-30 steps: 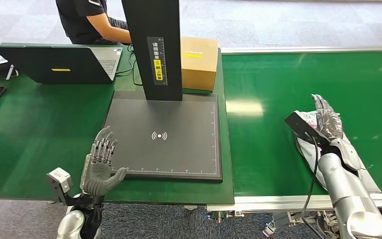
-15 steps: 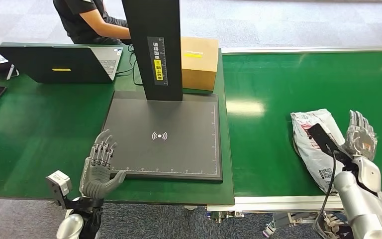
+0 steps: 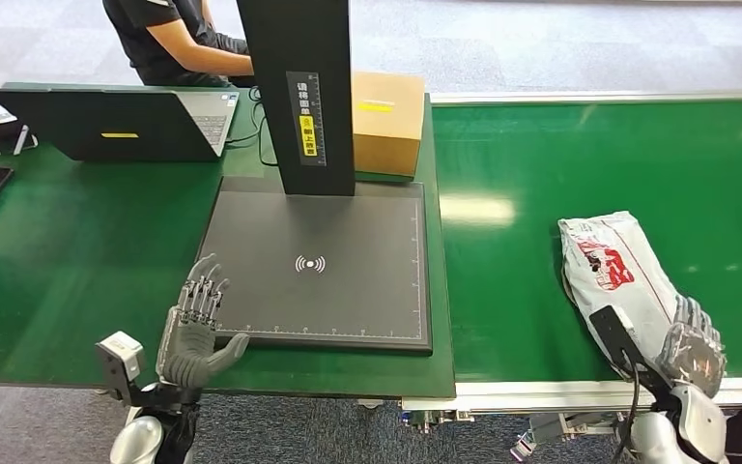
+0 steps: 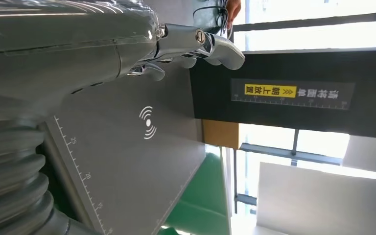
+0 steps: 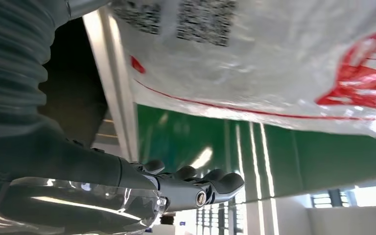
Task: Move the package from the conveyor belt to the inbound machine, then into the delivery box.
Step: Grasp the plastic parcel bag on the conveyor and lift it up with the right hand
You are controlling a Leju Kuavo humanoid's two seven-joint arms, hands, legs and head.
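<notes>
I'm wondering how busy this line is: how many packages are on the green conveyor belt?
1. A single white plastic mailer bag with red print lies on the green conveyor belt, near its front edge, beside the robot's right hand. None appears hidden.

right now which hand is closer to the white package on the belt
Right. The right hand sits at the near end of the package, fingers apart, holding nothing. The left hand is far off by the scanner pad.

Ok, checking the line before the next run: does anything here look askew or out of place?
Only slightly: the package lies crooked on the conveyor belt, crumpled, its near end by the front edge beside the right hand. Nothing looks spilled or damaged.
</notes>
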